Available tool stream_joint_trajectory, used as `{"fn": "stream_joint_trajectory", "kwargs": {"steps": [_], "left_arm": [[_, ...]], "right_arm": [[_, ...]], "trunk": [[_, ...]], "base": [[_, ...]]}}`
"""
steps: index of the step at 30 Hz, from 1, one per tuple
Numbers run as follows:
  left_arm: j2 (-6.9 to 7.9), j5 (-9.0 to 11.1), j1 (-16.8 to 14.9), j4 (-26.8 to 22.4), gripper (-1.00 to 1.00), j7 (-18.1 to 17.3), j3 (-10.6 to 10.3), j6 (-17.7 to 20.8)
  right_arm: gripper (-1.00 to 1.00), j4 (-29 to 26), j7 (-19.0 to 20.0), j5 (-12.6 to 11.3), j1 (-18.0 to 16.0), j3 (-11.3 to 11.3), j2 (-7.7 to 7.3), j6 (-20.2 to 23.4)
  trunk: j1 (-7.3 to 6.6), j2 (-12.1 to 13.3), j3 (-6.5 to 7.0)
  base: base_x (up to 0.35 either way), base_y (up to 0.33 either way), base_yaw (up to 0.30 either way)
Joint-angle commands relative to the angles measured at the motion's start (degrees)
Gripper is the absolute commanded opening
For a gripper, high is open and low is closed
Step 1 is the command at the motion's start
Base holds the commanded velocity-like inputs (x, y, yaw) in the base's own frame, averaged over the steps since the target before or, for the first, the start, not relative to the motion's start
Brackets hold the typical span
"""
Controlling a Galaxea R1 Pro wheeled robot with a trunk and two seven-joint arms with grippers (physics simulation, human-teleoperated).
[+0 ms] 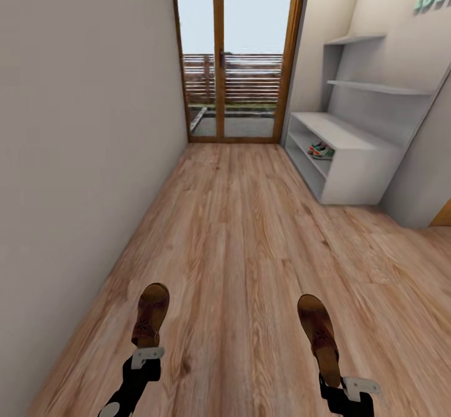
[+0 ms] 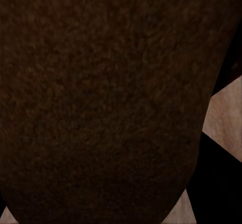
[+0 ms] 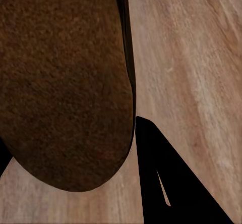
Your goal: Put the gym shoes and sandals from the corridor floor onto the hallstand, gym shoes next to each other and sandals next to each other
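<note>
Both grippers carry a sandal: your left gripper is clamped on the left sandal, your right gripper on the right sandal, both held above the corridor floor. The gym shoes already sit on the hallstand's lower shelf. You're mid-carry; next, drive toward the rack and set both sandals side by side.
</note>
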Motion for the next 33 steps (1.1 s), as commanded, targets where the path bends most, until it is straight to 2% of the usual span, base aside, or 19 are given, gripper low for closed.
{"fn": "stream_joint_trajectory", "kwargs": {"steps": [1,20,33], "left_arm": [[-0.06,-0.29,-0.06,-0.07,-1.00,-0.44,0.48,-0.15],[-0.07,-0.24,-0.08,-0.01,-1.00,-0.44,0.53,-0.15],[0.02,-0.23,-0.08,-0.10,-1.00,-0.44,0.57,-0.15]], "right_arm": [[-1.00,0.03,0.19,0.35,-0.05,-0.32,0.04,-0.18],[-1.00,0.04,0.19,0.40,-0.05,-0.32,-0.06,-0.18],[-1.00,0.14,0.10,0.43,-0.05,-0.32,0.04,-0.18]], "trunk": [[0.02,-0.02,-0.05],[0.02,-0.02,-0.05],[0.02,-0.02,-0.05]], "base": [[0.339,-0.075,0.000],[0.339,-0.073,0.000],[0.339,-0.004,0.000]]}}
